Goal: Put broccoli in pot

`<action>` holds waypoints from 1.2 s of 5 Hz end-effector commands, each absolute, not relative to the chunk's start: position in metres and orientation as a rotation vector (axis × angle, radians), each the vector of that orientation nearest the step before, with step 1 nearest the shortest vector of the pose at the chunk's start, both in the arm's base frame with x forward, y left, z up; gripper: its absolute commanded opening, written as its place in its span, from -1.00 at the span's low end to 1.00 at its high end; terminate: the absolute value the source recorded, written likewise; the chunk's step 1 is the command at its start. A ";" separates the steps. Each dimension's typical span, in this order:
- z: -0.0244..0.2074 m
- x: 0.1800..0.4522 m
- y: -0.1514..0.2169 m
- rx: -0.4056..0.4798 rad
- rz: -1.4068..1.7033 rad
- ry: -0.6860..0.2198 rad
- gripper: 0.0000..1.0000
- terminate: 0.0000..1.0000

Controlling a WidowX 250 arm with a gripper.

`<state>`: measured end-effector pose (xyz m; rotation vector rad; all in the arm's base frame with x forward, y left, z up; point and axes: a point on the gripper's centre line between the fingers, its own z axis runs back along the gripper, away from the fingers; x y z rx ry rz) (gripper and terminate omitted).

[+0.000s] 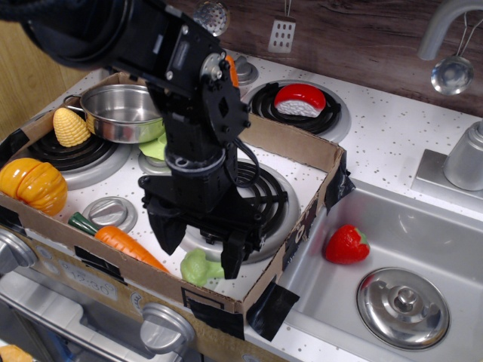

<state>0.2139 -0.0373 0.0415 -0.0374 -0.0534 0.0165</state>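
The pale-green toy broccoli (198,267) lies on the stove top at the front of the cardboard tray, near its front wall. My black gripper (202,255) hangs straight over it, open, one finger to the left and one finger to the right of the broccoli, partly hiding it. The fingertips are close to the stove surface. The shiny steel pot (121,111) sits at the back left on the burner, empty as far as I can see, with my arm between it and the broccoli.
An orange carrot (124,243) lies left of the broccoli. A yellow corn (69,127) and an orange pumpkin (32,185) are at left. A light-green plate (156,145) sits by the pot. A strawberry (346,244) and a steel lid (402,306) lie in the sink. The cardboard wall (226,293) bounds the front.
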 end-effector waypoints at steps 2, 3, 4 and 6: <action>0.013 0.223 -0.035 -0.088 0.031 -0.076 1.00 -1.00; 0.004 0.226 -0.027 -0.093 0.032 -0.073 1.00 -1.00; -0.002 0.230 -0.022 -0.111 0.020 -0.066 -1.00 -1.00; 0.036 0.236 -0.020 -0.050 0.005 -0.059 -1.00 -1.00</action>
